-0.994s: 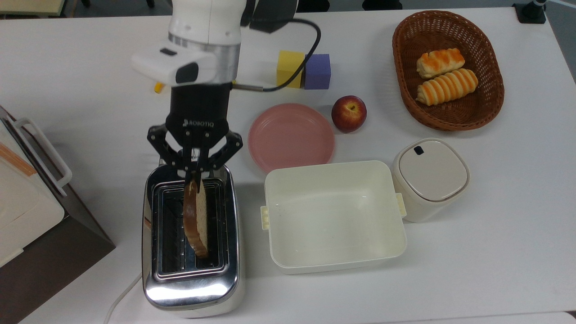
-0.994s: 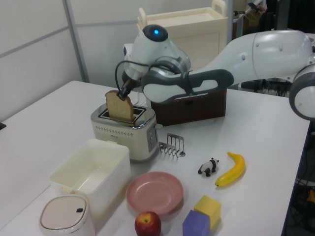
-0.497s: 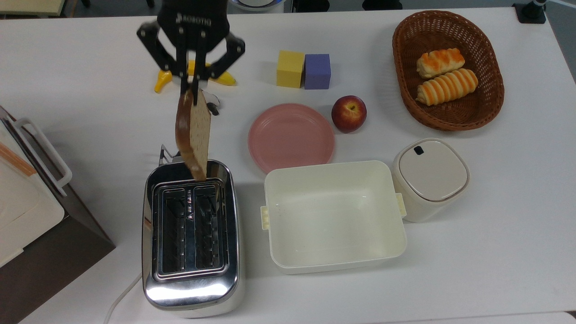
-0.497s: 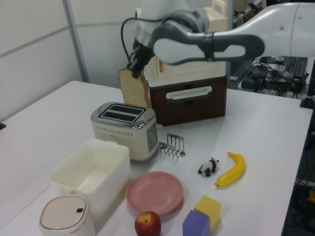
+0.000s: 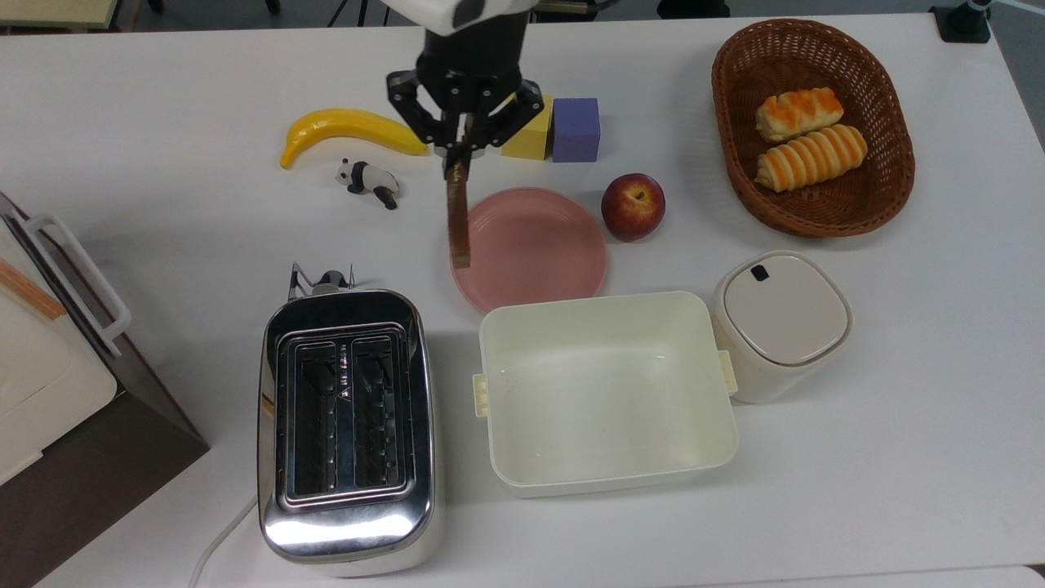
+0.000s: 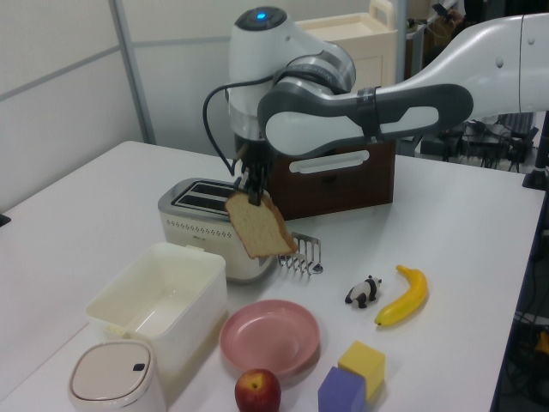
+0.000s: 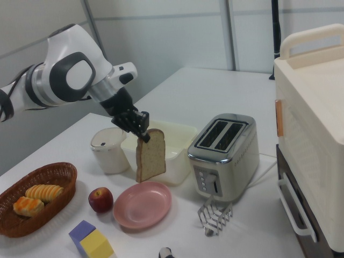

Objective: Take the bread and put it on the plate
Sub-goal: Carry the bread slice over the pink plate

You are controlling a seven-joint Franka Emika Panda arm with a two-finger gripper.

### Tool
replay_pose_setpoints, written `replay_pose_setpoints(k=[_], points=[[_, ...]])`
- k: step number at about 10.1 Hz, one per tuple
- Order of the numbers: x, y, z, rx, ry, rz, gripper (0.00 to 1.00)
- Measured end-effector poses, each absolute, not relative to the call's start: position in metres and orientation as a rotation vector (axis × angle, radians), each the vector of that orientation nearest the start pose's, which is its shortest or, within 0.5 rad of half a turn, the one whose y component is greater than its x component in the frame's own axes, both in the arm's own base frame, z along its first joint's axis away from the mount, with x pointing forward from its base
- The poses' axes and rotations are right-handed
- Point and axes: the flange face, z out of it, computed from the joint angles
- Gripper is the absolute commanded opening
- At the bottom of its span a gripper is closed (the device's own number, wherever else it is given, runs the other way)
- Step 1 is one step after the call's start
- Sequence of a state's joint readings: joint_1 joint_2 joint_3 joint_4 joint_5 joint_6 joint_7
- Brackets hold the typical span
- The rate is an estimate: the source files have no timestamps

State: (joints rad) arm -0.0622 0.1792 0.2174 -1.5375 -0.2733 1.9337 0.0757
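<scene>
While pinched by end effector, bread dangles below, above plate

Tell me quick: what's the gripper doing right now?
Gripper: shut on the bread, pinching its top edge; the slice hangs edge-down in the air above the plate.

Bread: light brown, speckled face, darker brown crust. Plate: plain pink. Gripper: black; arm: white with grey bands. Toaster: shiny silver top, cream sides. Tub: cream. Lidded jar: off-white. Apple: red with yellow patch. Banana: yellow. Toy panda: black and white. Cubes: one yellow, one purple. Basket: brown wicker. Rolls: pale with orange stripes. Table: white.
</scene>
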Motion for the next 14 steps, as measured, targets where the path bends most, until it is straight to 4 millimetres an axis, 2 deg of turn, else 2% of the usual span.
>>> replay_pose_setpoints(k=[1,2,3,10,14], points=[[0.629,0.078,0.574,-3.316,-0.254,-0.364,0.0],[0.624,0.082,0.578,-3.322,-0.261,-0.345,0.0],[0.62,0.083,0.573,-3.329,-0.269,-0.31,0.0],[0.611,0.126,0.516,-3.372,-0.461,-0.153,0.0],[0.616,0.126,0.501,-3.389,-0.484,-0.118,0.0]])
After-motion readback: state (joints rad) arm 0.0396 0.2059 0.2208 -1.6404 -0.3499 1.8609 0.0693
